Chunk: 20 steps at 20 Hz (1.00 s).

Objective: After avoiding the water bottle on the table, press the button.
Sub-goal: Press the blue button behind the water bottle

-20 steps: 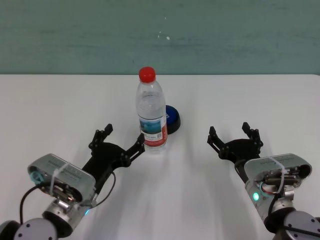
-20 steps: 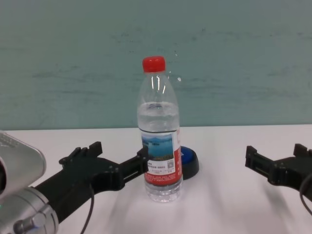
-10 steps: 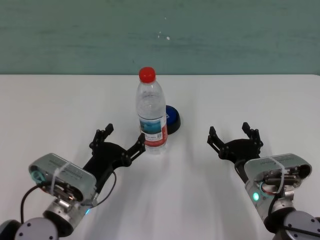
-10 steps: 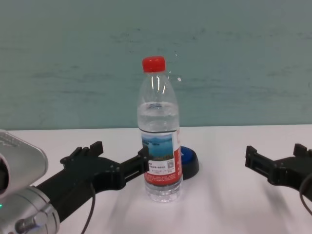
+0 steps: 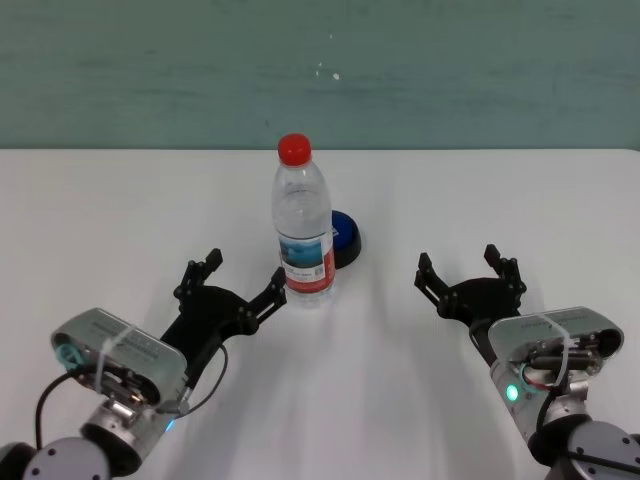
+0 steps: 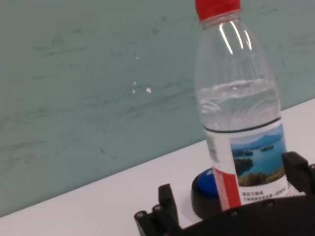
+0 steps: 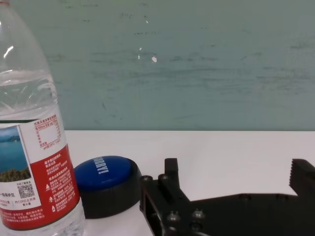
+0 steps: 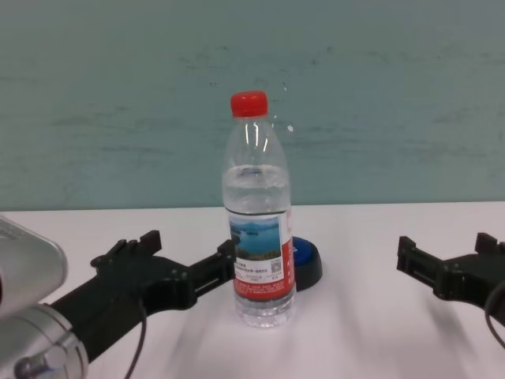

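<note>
- The water bottle [image 5: 303, 225] stands upright mid-table [image 5: 90, 215].
- The button [image 5: 346, 239] sits just behind it, toward the right edge.
- The left gripper [image 5: 231, 283] lies just left of the bottle.
- The right gripper [image 5: 470, 277] lies well right.

The tall clear plastic bottle with a red cap [image 5: 303, 226] stands upright directly in front of the low blue dome button [image 5: 344, 238], blocking it from the left gripper [image 5: 232, 282]. From the right gripper [image 5: 470, 275], bare white worktop [image 5: 420, 200] lies open to the button's side.
</note>
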{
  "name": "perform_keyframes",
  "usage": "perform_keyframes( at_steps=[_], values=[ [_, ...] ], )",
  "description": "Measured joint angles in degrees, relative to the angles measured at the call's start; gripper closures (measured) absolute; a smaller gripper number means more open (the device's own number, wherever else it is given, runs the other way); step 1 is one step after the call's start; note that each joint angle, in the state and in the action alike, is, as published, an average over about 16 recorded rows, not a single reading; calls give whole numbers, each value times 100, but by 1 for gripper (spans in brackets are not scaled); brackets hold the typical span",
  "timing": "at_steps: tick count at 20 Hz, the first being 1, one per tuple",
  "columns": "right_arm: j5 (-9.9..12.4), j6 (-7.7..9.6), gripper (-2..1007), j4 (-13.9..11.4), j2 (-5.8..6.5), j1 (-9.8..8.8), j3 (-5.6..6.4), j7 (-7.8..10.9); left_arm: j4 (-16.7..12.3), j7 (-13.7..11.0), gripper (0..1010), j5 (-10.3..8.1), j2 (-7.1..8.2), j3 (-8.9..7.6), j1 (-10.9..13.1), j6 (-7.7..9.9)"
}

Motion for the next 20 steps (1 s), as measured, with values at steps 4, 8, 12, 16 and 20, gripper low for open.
perform_keyframes(
  at_steps=[4,8,12,16,20],
  values=[
    [0,0,1,0,0,0,0,0,-56,7,0,-35,36,-71,64,9],
    [0,0,1,0,0,0,0,0,-110,19,0,-73,78,-164,135,20],
    [0,0,1,0,0,0,0,0,-141,39,0,-106,113,-268,186,32],
    [0,0,1,0,0,0,0,0,-129,63,0,-122,134,-365,191,34],
    [0,0,1,0,0,0,0,0,-92,84,0,-129,139,-448,158,30]
  ],
)
